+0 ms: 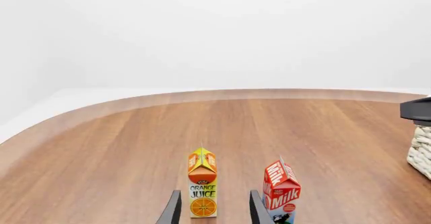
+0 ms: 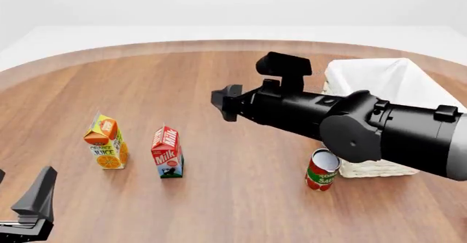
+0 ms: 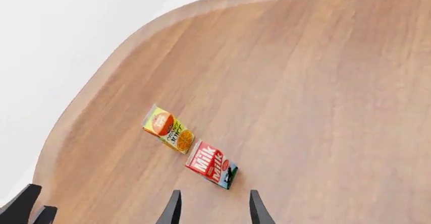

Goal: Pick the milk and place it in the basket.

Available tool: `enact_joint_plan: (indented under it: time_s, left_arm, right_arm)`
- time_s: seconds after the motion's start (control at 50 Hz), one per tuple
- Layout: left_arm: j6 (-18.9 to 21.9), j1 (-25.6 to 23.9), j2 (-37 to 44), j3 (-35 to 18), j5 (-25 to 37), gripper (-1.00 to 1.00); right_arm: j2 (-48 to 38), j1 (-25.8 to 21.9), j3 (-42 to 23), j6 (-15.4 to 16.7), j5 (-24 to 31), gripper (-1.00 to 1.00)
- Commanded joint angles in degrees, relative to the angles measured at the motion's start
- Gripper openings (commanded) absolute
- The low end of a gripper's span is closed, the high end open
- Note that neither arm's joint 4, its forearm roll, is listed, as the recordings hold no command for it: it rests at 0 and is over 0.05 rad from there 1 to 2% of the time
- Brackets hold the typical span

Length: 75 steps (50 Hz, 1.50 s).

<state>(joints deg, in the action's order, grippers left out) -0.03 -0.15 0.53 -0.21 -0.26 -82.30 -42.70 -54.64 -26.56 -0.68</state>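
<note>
The milk [image 2: 167,152] stands upright on the wooden table, red top over a blue-and-white base; it also shows as milk [image 1: 281,191] and milk [image 3: 211,164]. The white wicker basket [image 2: 343,68] sits at the right, partly hidden behind my right arm. My right gripper [image 2: 225,104] hovers open above the table, beyond and to the right of the milk, with nothing between its fingers [image 3: 173,209]. My left gripper [image 2: 18,191] is low at the near left corner, open and empty, with its fingers [image 1: 259,210] pointing at the cartons.
An orange-and-yellow juice carton [image 2: 107,143] stands just left of the milk. A red and green can [image 2: 322,170] stands at the basket's near left corner. The table's curved far edge [image 2: 219,43] meets a white floor.
</note>
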Motion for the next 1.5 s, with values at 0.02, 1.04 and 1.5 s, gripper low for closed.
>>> enact_joint_plan:
  time_s: [0.02, 1.04, 1.5]
  left_arm:
    - [0.0, 0.0, 0.0, 0.0, 0.0, 1.00]
    - [0.0, 0.0, 0.0, 0.0, 0.0, 1.00]
    - [0.0, 0.0, 0.0, 0.0, 0.0, 1.00]
  right_arm:
    - [-3.6, -0.6, -2.7, -3.6, 0.1, 1.00]
    - [-17.4, -2.0, -11.3, -13.4, -2.2, 1.00]
    - [-22.4, -2.0, -16.0, -14.9, -1.4, 1.00]
